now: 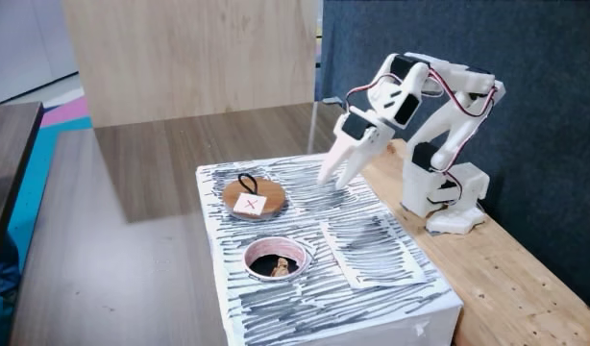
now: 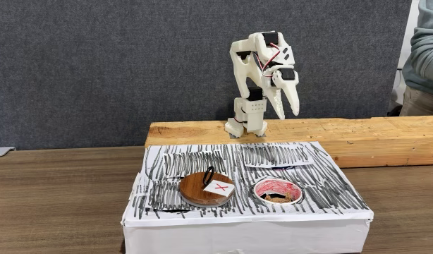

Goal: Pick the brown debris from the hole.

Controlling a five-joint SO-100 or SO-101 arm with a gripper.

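Observation:
The hole [image 1: 301, 253] is a round opening with a pale rim, cut in the near part of the white, black-striped box top [image 1: 377, 252]. A small tan-brown lump, the brown debris [image 1: 279, 264], lies inside it. In a fixed view from the front the hole [image 2: 259, 188] sits right of centre, near the box's front edge. My white gripper [image 1: 331, 182] hangs above the far side of the box top, pointing down. It is well apart from the hole and its fingers are slightly open with nothing between them. From the front, the gripper [image 2: 288, 112] hangs above the back edge.
A round wooden disc [image 1: 266, 189] with a black loop and a red-X card [image 1: 249, 204] lies on the box beside the hole. The arm's base [image 1: 447, 197] stands on a wooden plank [image 2: 357, 134] behind the box. A person's arm [image 2: 425, 56] is at the right edge.

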